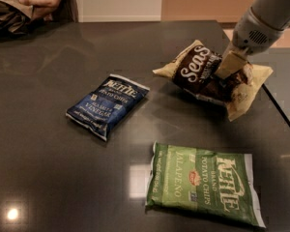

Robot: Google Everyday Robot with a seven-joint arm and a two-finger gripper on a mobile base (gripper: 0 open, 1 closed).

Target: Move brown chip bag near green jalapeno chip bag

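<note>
The brown chip bag [198, 71], dark brown with cream ends and white "Seas" lettering, hangs crumpled over the right rear of the dark table. My gripper [230, 67] comes down from the upper right and is shut on the bag's middle, with a cream finger [229, 63] pressed into the crinkled foil. The green jalapeno chip bag [203, 182] lies flat at the front right, a short gap in front of the brown bag.
A dark blue Kettle bag [108, 104] lies left of centre. The table's right edge [280, 110] runs close beside the brown bag. A person's arm and hand [41, 1] rest at the far left corner.
</note>
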